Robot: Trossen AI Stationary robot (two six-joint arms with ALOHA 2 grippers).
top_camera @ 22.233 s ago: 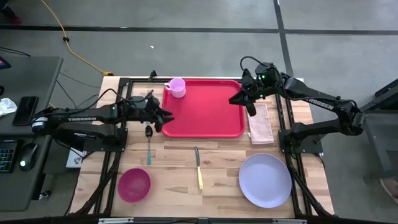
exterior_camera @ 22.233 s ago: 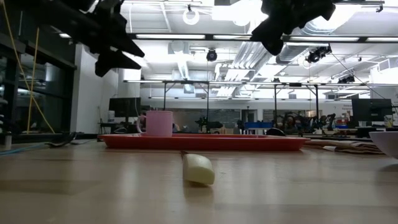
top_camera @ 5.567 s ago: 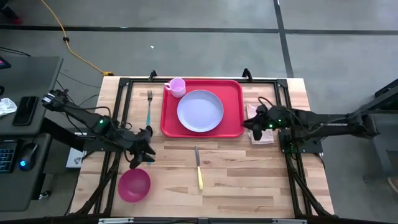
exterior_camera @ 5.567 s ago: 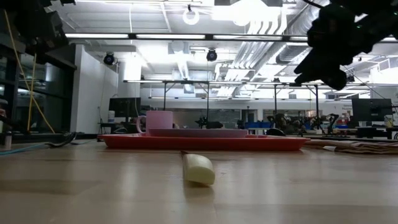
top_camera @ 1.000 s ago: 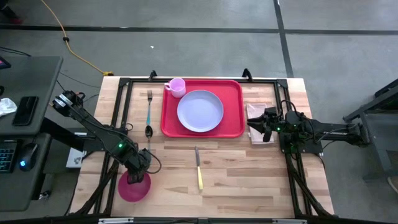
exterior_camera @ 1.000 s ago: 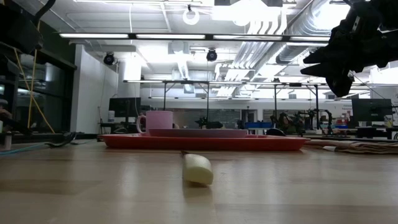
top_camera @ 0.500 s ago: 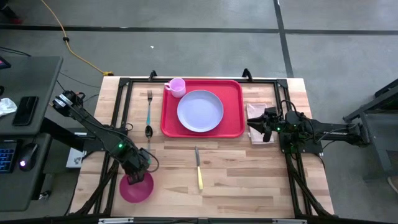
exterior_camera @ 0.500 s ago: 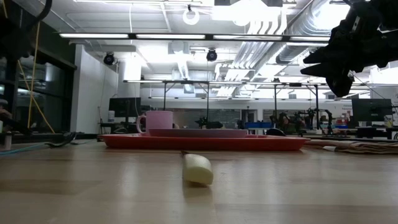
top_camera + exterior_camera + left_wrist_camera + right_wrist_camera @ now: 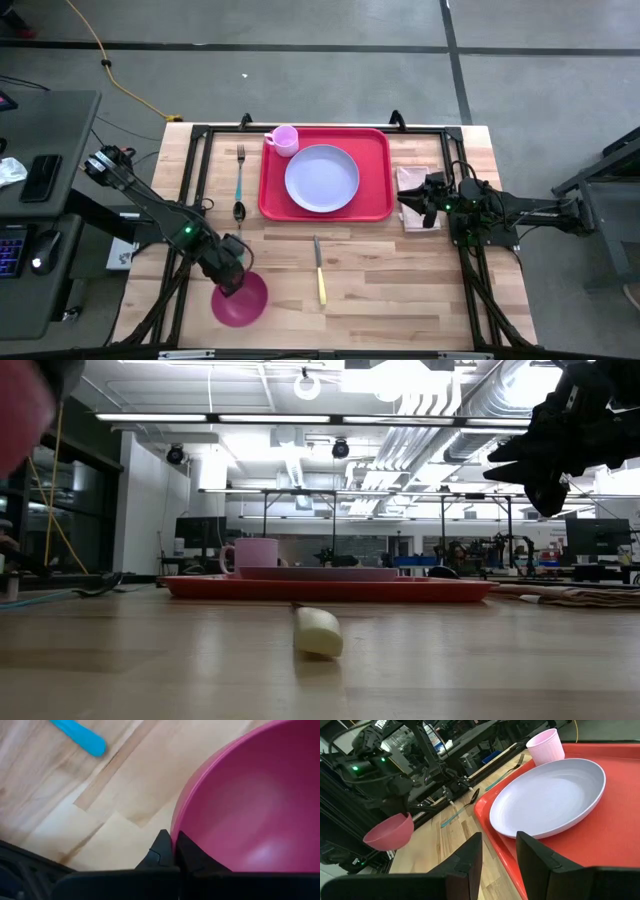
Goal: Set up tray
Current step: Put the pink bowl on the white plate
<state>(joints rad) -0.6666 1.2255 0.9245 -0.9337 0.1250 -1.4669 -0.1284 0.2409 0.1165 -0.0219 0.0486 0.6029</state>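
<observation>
The red tray (image 9: 377,175) lies at the table's far middle and holds a lavender plate (image 9: 322,178) and a pink cup (image 9: 283,140). A magenta bowl (image 9: 242,300) hangs above the table's near left part. My left gripper (image 9: 229,278) is shut on the bowl's rim. In the right wrist view the bowl (image 9: 389,833) shows clear of the wood. My right gripper (image 9: 497,857) stands open and level over the napkin (image 9: 415,210), at the tray's right edge, with nothing between its fingers. My left gripper pinches the bowl's rim (image 9: 175,834), with one finger inside the bowl and one outside. The fingers come from above, slanting down, at the rim's far left side (image 9: 231,287). The bowl hangs lifted clear of the table, mouth up and about level.
A fork (image 9: 240,165) and a spoon (image 9: 238,210), both with teal handles, lie left of the tray. A knife with a yellow handle (image 9: 319,272) lies near the table's middle. Bare wood shows in front of the tray and at the near right.
My left gripper has come down and gone toward the table's near side, tipping from near level to point steeply down. The magenta bowl, which rested on the table, has come up in its grip and now hangs clear. My right arm has moved down from over the tray to over the napkin.
</observation>
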